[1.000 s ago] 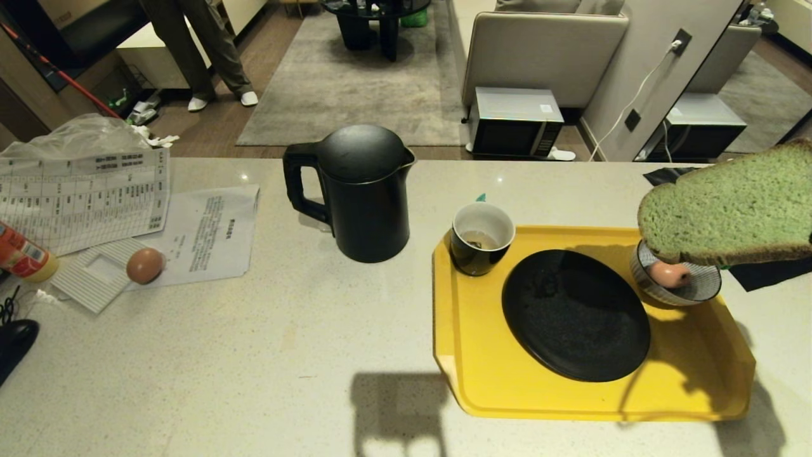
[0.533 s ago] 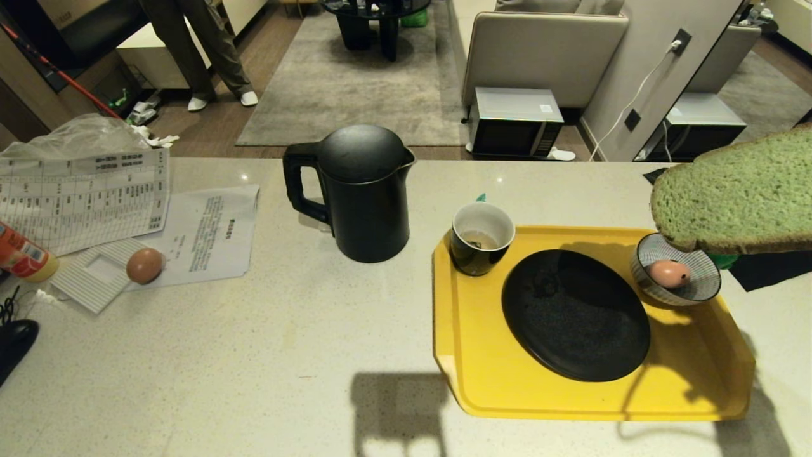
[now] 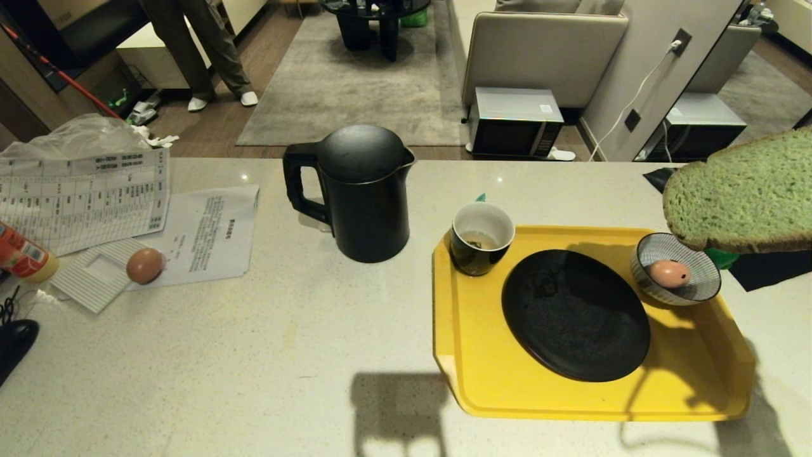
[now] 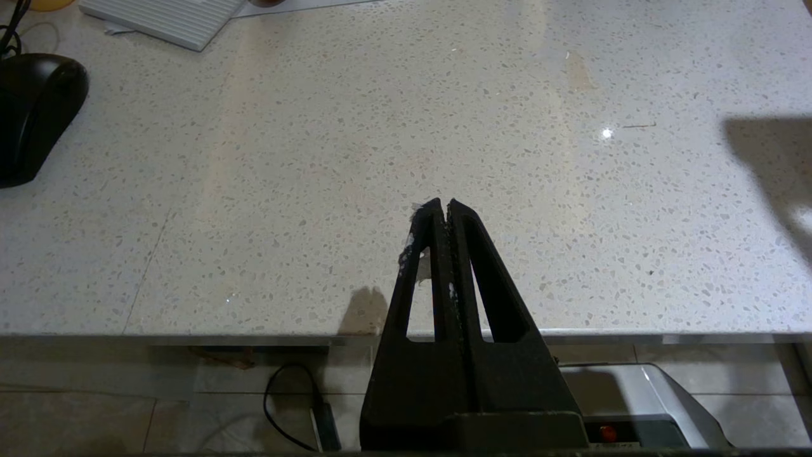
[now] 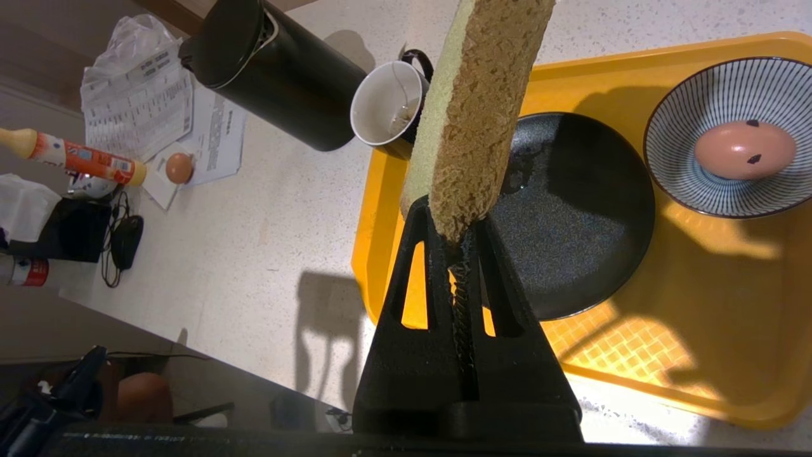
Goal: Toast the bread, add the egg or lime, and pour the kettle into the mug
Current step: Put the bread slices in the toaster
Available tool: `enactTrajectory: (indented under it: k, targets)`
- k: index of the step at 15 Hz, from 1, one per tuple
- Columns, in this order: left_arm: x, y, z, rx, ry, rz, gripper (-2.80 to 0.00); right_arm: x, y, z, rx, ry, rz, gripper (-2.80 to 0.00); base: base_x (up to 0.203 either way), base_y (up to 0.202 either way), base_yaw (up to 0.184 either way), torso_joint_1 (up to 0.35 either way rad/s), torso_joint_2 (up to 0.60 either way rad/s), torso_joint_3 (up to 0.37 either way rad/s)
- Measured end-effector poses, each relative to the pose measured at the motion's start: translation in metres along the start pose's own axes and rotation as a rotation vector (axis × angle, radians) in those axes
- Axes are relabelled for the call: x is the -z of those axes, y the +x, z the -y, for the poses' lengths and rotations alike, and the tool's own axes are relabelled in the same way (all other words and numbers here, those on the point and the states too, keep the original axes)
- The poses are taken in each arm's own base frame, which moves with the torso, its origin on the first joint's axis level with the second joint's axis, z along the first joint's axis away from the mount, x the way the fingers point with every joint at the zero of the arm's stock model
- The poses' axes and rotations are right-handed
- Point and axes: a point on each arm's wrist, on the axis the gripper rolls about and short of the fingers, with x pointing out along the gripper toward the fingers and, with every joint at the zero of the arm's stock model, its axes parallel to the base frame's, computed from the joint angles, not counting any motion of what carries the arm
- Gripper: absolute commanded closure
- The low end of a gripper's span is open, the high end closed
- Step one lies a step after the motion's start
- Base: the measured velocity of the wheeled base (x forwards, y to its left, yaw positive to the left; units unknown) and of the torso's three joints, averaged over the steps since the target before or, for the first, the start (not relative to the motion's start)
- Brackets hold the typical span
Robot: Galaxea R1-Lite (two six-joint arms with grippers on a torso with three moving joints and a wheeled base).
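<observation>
1. Two eggs: one (image 3: 145, 265) on papers (image 3: 209, 231) at far left, one (image 3: 668, 273) in bowl (image 3: 701, 289) on tray (image 3: 482, 374).
2. One kettle (image 3: 363, 190), left of tray.
3. One mug (image 3: 480, 238), at tray's far left corner.
4. One plate (image 3: 574, 314), mid-tray, bare.
5. One bread (image 3: 742, 193), held aloft over bowl's right side.
6. Left gripper (image 4: 442, 206): clenched, holding nothing, over counter's (image 4: 317, 158) near edge.
7. Right gripper (image 5: 455, 231): clamped on bread's crust edge.
</observation>
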Motion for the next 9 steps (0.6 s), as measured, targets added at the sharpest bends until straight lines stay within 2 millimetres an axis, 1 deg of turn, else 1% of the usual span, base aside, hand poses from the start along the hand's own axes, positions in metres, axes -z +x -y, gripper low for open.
enactTrajectory:
  k: [1, 2, 7, 8, 9]
  targets:
    - [0.0, 0.0, 0.0, 0.0, -0.002, 0.0, 0.0, 0.0002, -0.0009, -0.0007, -0.001, -0.002, 0.003, 0.0, 0.0, 0.0, 0.0, 0.0, 0.0, 0.0]
    - [0.0, 0.0, 0.0, 0.001, -0.002, 0.0, 0.0, 0.0004, -0.0016, -0.0012, -0.002, -0.004, 0.005, 0.0, -0.079, 0.0, 0.006, 0.012, 0.0, 0.002]
    - [0.0, 0.0, 0.0, 0.0, -0.003, 0.0, 0.0, 0.0023, -0.0022, -0.001, 0.0, -0.001, 0.002, 0.0, -0.184, 0.0, 0.001, -0.004, 0.0, 0.005]
    - [0.0, 0.0, 0.0, 0.0, -0.003, 0.0, 0.0, 0.0025, -0.0021, -0.0008, 0.0, -0.001, 0.001, 0.0, -0.093, 0.0, 0.0, -0.012, -0.01, 0.002]
    - [0.0, 0.0, 0.0, 0.002, -0.003, 0.0, 0.0, 0.0028, -0.0021, -0.0007, 0.0, 0.0, 0.0, 0.0, 0.0, 0.0, 0.0, 0.0, 0.0, 0.0]
